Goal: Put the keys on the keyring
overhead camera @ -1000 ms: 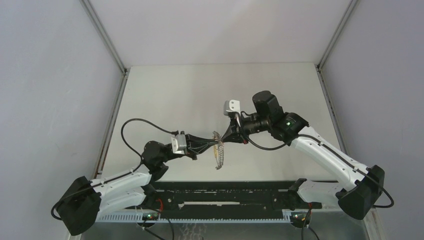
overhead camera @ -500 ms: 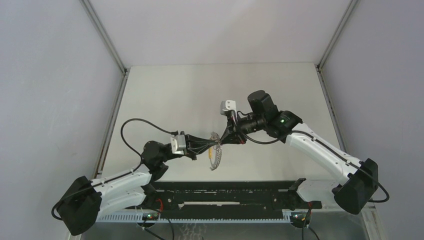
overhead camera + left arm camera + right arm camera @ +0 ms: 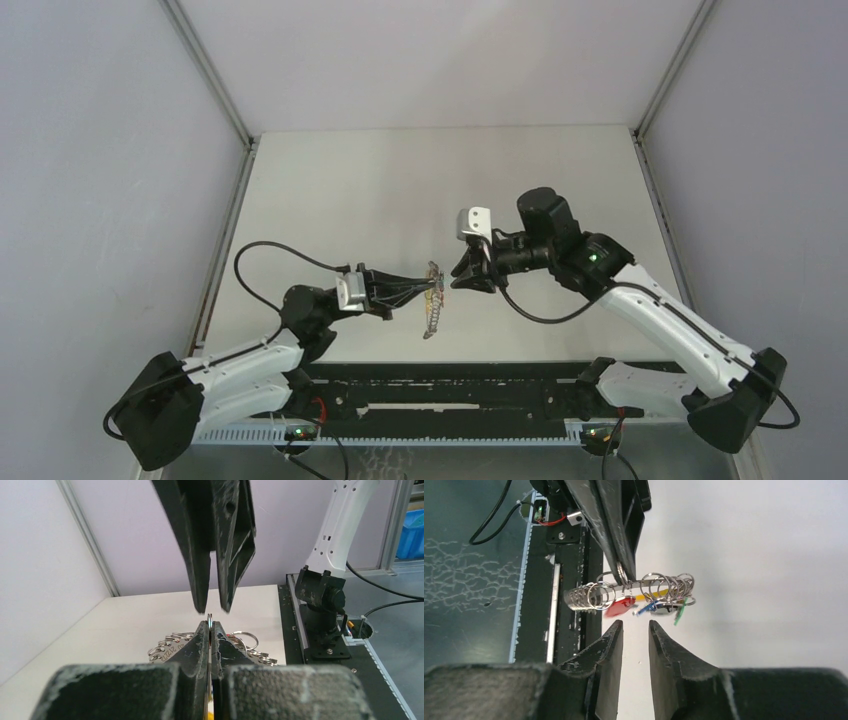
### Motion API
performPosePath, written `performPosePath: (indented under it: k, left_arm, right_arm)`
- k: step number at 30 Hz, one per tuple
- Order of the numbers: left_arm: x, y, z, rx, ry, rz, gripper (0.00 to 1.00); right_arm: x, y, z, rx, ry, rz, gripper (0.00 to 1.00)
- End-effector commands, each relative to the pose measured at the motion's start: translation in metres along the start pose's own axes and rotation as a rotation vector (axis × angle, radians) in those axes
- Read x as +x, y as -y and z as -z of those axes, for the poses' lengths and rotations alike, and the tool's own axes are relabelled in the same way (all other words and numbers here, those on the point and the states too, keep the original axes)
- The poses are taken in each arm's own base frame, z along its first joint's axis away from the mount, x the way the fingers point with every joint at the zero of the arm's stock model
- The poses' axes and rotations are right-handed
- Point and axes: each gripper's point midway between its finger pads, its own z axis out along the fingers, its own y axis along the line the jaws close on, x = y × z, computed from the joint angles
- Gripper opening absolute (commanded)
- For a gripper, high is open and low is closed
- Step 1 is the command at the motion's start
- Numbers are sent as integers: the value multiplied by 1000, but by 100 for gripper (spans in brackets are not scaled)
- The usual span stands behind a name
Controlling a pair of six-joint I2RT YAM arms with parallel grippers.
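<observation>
The right gripper is backing off, jaws parting, empty; the left gripper is pinching the keyring. We are judging the keys light and slippery: grip their heads.

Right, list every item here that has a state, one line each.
left pincer, shut on the bunch of rings.
right pincer, open, holding nothing, just short of the bunch.
bunch of rings, held up in the air.
red key, hanging from the bunch.
yellow key, hanging from the bunch.
blue key, hanging from the bunch.
green key, hanging from the bunch.
</observation>
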Motion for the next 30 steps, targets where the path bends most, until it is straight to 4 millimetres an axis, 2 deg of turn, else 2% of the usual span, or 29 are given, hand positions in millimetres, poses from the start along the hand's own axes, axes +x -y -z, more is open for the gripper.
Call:
performPosePath:
  k: [1, 6, 14, 26, 30]
  left_arm:
    - [-11, 4, 3, 9, 45, -35, 0]
    - [-12, 5, 1, 19, 47, -32, 0]
    - [-13, 6, 0, 27, 54, -30, 0]
    - [-15, 3, -1, 15, 67, -22, 0]
    - [-13, 2, -1, 8, 64, -17, 0]
  right_arm:
    - [-22, -3, 15, 27, 68, 161, 26]
    - [-31, -7, 5, -6, 108, 251, 27]
    - [-29, -5, -11, -53, 107, 279, 27]
    - [-25, -14, -22, -133, 111, 277, 20]
    - [-24, -16, -22, -141, 109, 276, 13]
